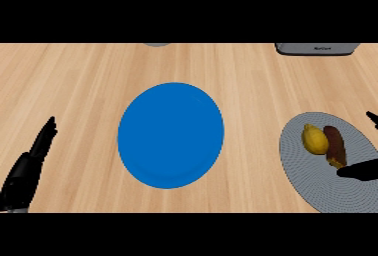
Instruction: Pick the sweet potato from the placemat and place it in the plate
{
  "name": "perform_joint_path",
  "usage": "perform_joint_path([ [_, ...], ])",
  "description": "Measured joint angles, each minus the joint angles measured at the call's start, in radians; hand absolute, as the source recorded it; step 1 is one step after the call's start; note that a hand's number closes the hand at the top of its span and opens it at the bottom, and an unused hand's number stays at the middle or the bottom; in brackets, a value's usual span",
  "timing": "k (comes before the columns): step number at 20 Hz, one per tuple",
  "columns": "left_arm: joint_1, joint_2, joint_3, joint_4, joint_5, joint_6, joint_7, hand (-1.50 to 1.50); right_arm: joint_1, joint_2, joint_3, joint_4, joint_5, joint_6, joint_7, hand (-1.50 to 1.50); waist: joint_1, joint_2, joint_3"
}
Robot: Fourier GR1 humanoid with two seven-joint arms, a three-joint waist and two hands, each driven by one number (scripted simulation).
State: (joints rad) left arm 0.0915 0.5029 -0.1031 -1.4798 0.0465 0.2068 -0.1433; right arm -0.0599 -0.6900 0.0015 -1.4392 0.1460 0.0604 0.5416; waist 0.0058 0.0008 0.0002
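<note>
A brown sweet potato (pixel 335 144) lies on the round grey placemat (pixel 319 187) at the right, close beside a yellow lemon (pixel 315 139). A blue plate (pixel 171 135) with nothing on it sits in the middle of the wooden counter. My right hand (pixel 359 171) comes in at the right edge. Its thumb lies over the near end of the sweet potato and a fingertip (pixel 371 118) shows beyond the far end, so the hand is spread open around it. My left hand (pixel 26 172) rests open at the lower left, fingers straight, well clear of the plate.
A grey appliance (pixel 316 48) stands at the back right edge. A small grey object (pixel 156 44) peeks in at the top centre. Bare wooden counter separates the plate from the placemat.
</note>
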Motion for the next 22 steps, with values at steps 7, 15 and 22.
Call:
perform_joint_path([
  [7, 0.021, -0.045, 0.029, -0.014, -0.054, -0.025, 0.005, 0.0, -0.067, 0.061, -0.02, 0.147, 0.053, 0.08, -0.085, -1.5, -0.001, 0.0, 0.0],
  [15, 0.022, -0.089, 0.083, -0.018, -0.108, -0.067, 0.002, 0.0, -0.115, 0.116, -0.056, 0.281, 0.133, 0.123, -0.147, -1.5, -0.002, -0.001, 0.0],
  [22, -0.009, -0.118, 0.138, -0.015, -0.139, -0.127, 0.025, 0.0, -0.172, 0.166, -0.088, 0.376, 0.202, 0.123, -0.191, 1.5, -0.002, -0.001, 0.0],
])
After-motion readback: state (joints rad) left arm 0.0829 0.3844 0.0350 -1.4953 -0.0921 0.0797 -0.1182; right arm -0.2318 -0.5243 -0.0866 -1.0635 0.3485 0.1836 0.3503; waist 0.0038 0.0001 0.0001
